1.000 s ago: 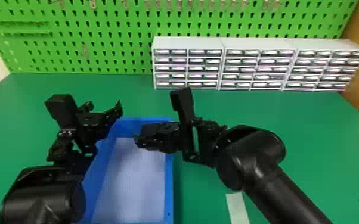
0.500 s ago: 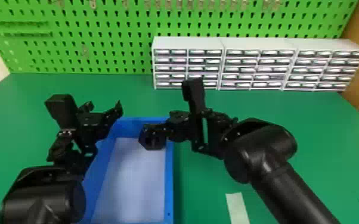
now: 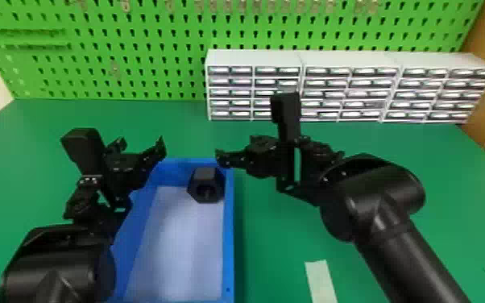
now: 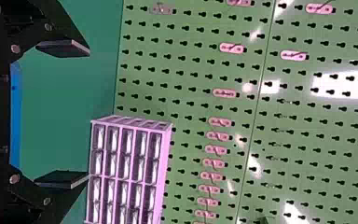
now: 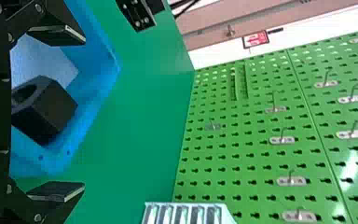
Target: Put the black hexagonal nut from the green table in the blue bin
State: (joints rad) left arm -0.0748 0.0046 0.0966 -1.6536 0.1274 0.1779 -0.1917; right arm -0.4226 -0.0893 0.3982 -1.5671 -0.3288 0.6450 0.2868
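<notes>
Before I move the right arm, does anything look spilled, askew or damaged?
Nothing stands out. The black hexagonal nut lies in the blue bin, at its far right corner, and the open right gripper isn't holding it.

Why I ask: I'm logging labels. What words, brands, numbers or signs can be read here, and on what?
No text can be read.
Small red-and-white sign, apparently on the wall beside the green pegboard: too small to read.
Drawer fronts: no legible labels.
Blue bin and black hexagonal nut: no print seen.
</notes>
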